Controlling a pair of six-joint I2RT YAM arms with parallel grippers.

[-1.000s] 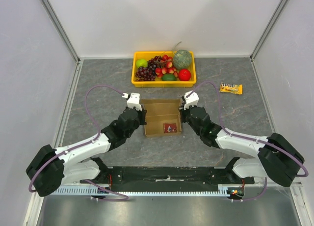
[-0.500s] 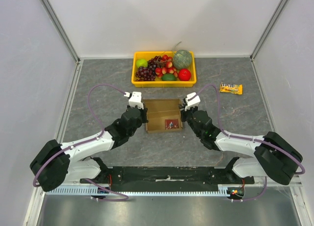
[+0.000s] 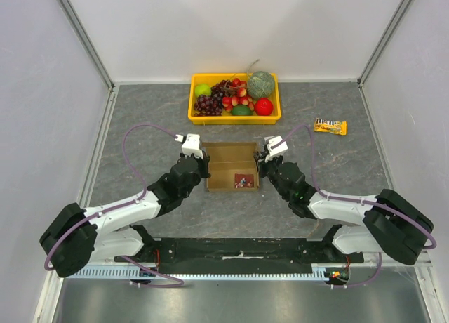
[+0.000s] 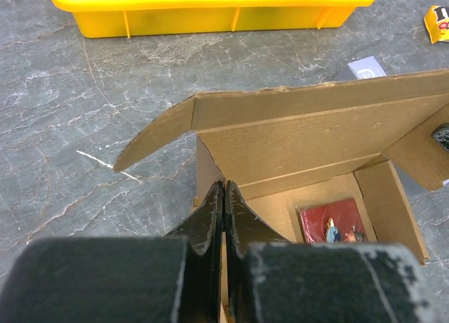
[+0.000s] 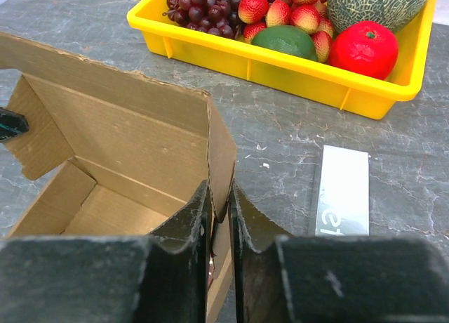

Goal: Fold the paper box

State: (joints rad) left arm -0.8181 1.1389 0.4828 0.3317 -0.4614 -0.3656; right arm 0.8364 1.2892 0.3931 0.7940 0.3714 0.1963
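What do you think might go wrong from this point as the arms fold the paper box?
The left hand and right hand each pinch a thin side wall of the paper box; uneven pulling might tear or skew the cardboard.
The small red card lying inside the box may get trapped or creased if a flap is folded down over it.

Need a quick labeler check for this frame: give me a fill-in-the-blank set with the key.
1. The left gripper, jaws shut, grips the ____ wall of the paper box.
2. The right gripper, jaws shut, grips its ____ wall.
3. A small ____ card lies inside the box.
4. The fruit sits in a ____ tray.
Missing words: left, right, red, yellow.
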